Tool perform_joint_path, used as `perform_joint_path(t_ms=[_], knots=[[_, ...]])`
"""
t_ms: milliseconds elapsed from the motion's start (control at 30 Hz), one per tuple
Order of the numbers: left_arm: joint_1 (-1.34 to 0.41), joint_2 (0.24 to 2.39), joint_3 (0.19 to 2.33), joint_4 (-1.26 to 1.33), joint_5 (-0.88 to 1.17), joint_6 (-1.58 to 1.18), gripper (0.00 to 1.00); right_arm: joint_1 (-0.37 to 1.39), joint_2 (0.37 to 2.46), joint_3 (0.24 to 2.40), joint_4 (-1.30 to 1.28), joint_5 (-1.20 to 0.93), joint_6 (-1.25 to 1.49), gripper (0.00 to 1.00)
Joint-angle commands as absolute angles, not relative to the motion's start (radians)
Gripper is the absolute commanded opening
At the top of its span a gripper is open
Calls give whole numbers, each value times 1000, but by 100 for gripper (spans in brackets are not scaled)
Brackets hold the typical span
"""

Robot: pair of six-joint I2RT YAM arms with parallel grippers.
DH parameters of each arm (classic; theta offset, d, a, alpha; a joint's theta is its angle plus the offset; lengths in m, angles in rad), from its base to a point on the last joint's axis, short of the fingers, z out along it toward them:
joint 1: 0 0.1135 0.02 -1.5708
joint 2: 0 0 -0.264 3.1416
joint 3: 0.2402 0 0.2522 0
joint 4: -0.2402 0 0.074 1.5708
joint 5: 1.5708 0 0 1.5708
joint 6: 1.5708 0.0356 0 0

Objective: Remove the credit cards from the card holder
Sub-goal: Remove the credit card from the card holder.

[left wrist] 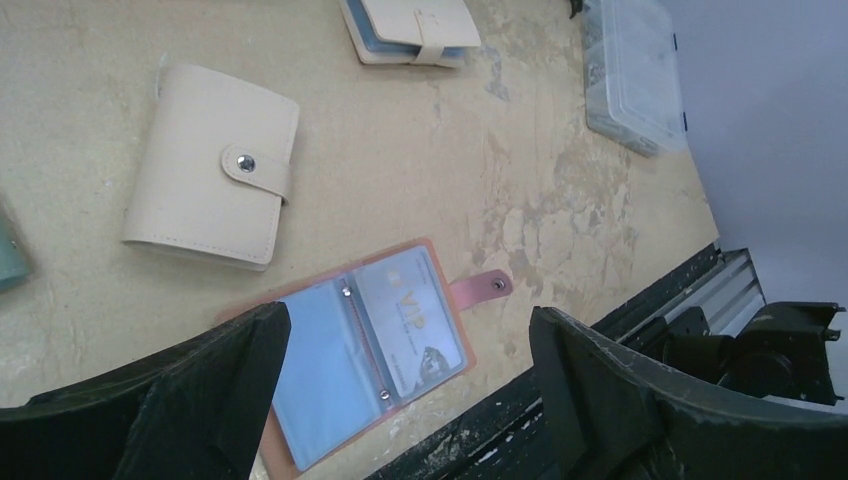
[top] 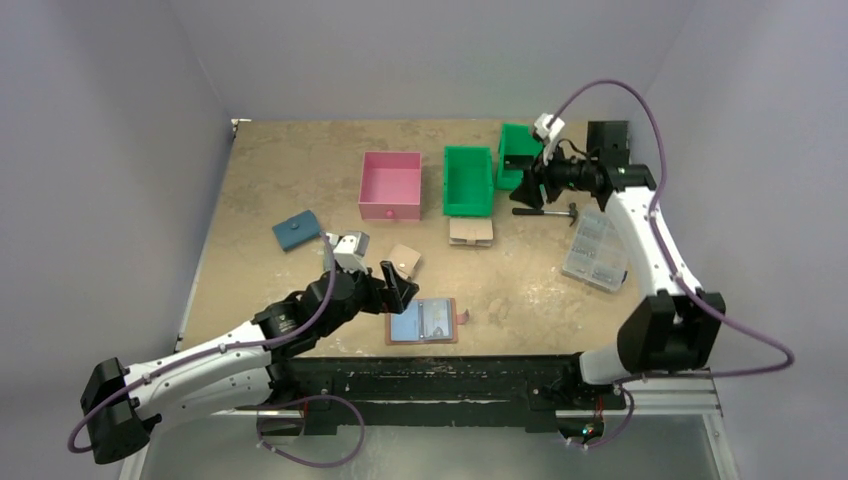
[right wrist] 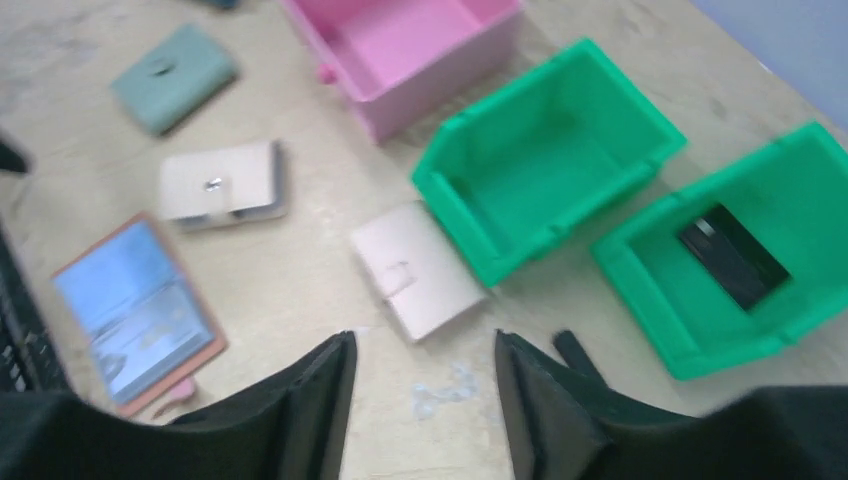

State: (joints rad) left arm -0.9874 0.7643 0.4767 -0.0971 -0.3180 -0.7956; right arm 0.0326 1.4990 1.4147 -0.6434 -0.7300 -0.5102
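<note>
The terracotta card holder (top: 422,322) lies open near the table's front edge, blue lining up. A pale grey credit card (left wrist: 410,322) marked VIP sits in its right-hand sleeve; the left-hand sleeve looks bare. My left gripper (top: 400,283) hovers just above the card holder (left wrist: 300,400), open, fingers astride it with nothing between them. A black credit card (right wrist: 733,258) lies inside the far-right green bin (right wrist: 655,300). My right gripper (right wrist: 422,345) hangs open and bare over the table in front of that bin (top: 518,150).
A pink bin (top: 390,185) and a second green bin (top: 468,180) stand at the back. Two beige snap wallets (top: 404,260) (top: 470,231) and a teal wallet (top: 297,231) lie mid-table. A clear plastic box (top: 595,250) and a black tool (top: 545,211) are at the right.
</note>
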Motion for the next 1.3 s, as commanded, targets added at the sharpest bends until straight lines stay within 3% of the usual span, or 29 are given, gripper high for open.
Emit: perform_joint_path(t_ms=[0, 67, 100, 267, 467, 600, 867, 1267], knots=[[-980, 828, 505, -74, -238, -843, 97, 34, 1316, 1243, -661, -996, -631, 73], [-981, 875, 528, -112, -231, -862, 96, 34, 1249, 1147, -666, -1067, -691, 94], [-981, 900, 542, -131, -224, -873, 95, 34, 1225, 1109, -679, -1107, -734, 98], [-983, 1019, 561, -107, -147, -886, 85, 34, 1189, 964, -685, -1187, -788, 99], [-998, 1162, 571, -45, -112, -929, 71, 35, 1243, 940, -772, -1183, -869, 99], [-1068, 1274, 642, -106, -224, -962, 71, 51, 1262, 946, -768, -1139, -850, 97], [-1191, 1571, 979, -505, -489, -1094, 73, 98, 1249, 926, -710, -1074, -800, 97], [-1220, 1710, 1129, -633, -530, -1101, 74, 100, 1260, 925, -698, -1051, -785, 98]])
